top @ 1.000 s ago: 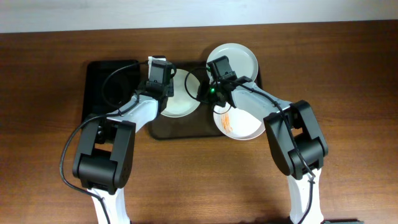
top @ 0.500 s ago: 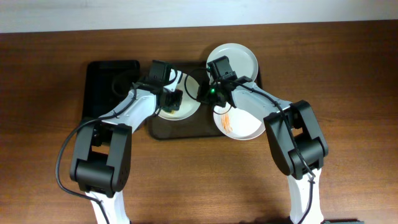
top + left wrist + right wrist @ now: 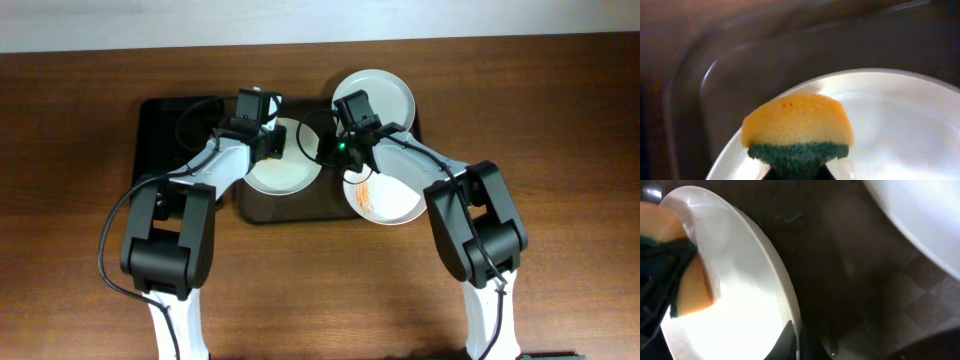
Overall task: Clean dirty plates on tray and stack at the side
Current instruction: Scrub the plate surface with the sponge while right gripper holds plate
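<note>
Plate (image 3: 290, 172) lies in the left half of the tray (image 3: 300, 210); left pincer (image 3: 268, 142) is clamped on a yellow-green sponge (image 3: 797, 131) over its rim, right pincer (image 3: 794, 345) is closed on its opposite edge. Orange-smeared plate (image 3: 385, 200) and third plate (image 3: 378, 92) sit at the tray's right side. Tray rests on the desk (image 3: 560, 150).

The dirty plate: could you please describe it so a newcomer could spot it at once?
On the wooden table lies a dark brown tray. The dirty plate overhangs its right front corner, nearest the robot's base. Only it has orange smears; the left plate and the far plate look plain white.
</note>
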`<state>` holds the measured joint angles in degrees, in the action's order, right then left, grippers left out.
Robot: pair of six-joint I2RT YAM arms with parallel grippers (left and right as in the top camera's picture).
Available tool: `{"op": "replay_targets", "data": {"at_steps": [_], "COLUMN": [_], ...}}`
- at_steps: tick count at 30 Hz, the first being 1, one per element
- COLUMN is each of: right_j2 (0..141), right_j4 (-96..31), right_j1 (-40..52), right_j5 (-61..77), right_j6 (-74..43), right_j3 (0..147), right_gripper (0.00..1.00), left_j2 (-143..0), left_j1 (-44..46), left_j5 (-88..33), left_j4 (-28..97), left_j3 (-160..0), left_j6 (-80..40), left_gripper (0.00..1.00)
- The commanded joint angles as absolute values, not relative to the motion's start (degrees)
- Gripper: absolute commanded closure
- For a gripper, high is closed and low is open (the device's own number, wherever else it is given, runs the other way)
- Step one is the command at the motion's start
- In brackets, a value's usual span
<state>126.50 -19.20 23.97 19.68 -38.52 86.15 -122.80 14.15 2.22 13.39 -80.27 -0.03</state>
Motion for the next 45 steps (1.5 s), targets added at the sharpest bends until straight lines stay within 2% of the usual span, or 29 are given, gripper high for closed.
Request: {"op": "replay_targets", "data": {"at_steps": [1,4,7,12,17,24,30,37,40,42,45], "right_j2": [127.46,127.46,127.44,127.46,127.44,127.46,127.46,127.46,127.44,127.44,127.46], "right_j4": [-19.2,-19.2,-19.18,-19.16,-19.03,-19.25,-19.29,-20.25,-20.82,-21.26,-22.92], "right_j1": [23.66,23.66,23.66,23.66,23.66,24.53,25.45,25.5,25.5,25.5,25.5], "right_j5": [20.58,20.6,20.6,20.86,21.93,22.28,21.82,20.78,20.8,20.8,20.82], "right_j6": [-38.17,-38.17,-38.17,-38.19,-38.19,-38.19,-38.17,-38.17,-38.19,-38.19,-38.24], "right_j3": [86.37,86.37,86.37,86.37,86.39,86.39,86.37,86.37,86.37,86.37,86.37], "right_gripper": [0.96,0.96,0.96,0.96,0.96,0.96,0.96,0.96,0.96,0.96,0.96], "left_j2": [-124.77,-124.77,-124.77,-124.77,-124.77,-124.77,-124.77,-124.77,-124.77,-124.77,-124.77], "left_j1": [12.49,11.51,10.68,11.03,11.18,11.18,11.18,11.18,11.18,11.18,11.18], "left_j5": [4.56,3.53,-7.57,-21.69,-24.71,-19.81,-6.74,6.83,14.59,13.19,2.5], "left_j4": [20.4,27.88,33.89,36.56,34.39,24.82,16.62,17.65,21.56,24.34,30.15], "left_j3": [-79.99,-79.99,-80.01,-80.01,-80.01,-79.99,-79.99,-79.99,-79.99,-79.99,-79.99], "left_j6": [-1.13,-4.34,-4.38,0.86,1.1,1.1,-0.71,-2.42,-7.62,-7.7,-5.1], "left_gripper": [0.99,0.99,0.99,0.99,0.99,0.99,0.99,0.99,0.99,0.99,0.99]}}
